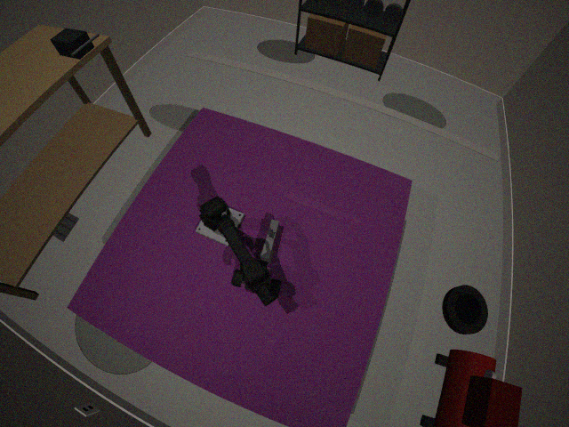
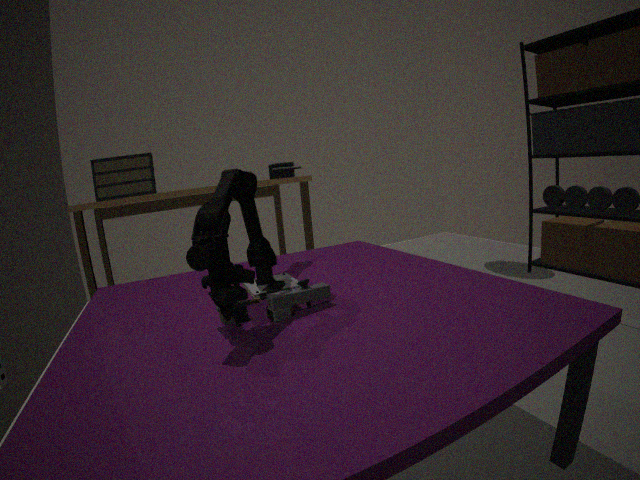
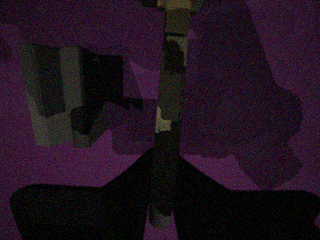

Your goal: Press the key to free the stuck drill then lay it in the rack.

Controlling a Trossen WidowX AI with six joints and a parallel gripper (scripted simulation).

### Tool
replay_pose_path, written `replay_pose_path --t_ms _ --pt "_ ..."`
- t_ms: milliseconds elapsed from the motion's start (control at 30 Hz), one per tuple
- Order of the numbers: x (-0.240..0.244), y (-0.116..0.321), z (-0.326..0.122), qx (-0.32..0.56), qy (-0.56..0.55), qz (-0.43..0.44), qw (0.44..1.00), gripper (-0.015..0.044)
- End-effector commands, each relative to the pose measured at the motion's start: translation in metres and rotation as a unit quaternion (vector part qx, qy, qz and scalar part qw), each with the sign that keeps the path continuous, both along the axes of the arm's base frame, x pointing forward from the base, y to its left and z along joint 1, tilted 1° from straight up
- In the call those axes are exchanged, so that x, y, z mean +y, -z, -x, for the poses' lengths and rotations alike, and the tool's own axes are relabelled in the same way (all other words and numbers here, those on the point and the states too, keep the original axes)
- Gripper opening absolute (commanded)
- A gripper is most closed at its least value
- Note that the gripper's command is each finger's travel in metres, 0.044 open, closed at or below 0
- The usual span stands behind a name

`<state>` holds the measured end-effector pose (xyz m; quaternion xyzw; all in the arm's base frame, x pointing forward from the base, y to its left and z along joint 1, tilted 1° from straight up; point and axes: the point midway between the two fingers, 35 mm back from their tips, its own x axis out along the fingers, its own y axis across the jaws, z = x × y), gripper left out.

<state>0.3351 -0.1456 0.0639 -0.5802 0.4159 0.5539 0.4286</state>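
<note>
My tool (image 1: 266,292) (image 2: 232,312) (image 3: 160,153) runs off wrist view's bottom edge; long bar (image 3: 171,95) runs past top. My arm (image 1: 236,241) (image 2: 210,229) partly hides white plate (image 1: 236,214) (image 2: 290,279) from above. Counter (image 1: 321,321) (image 2: 330,372) (image 3: 210,172) cut off below.

The long, slender drill (image 3: 170,95) is clamped between the jaws, apart from the grey, notched rack (image 1: 275,228) (image 2: 305,295) (image 3: 73,90), which stands on the tabletop.
</note>
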Motion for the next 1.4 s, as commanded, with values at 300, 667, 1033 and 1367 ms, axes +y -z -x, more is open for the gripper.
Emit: replay_pose_path --t_ms 300,667,1033,1367 --pt "0.000 -0.007 0.000 -0.002 -0.002 0.000 1.000 0.0000" --pt "0.000 -0.011 0.000 -0.002 -0.002 0.000 1.000 0.0000" --pt "0.001 -0.015 0.001 -0.002 -0.002 0.000 1.000 0.0000" --pt "0.001 -0.019 0.001 -0.002 -0.002 0.000 1.000 0.0000"
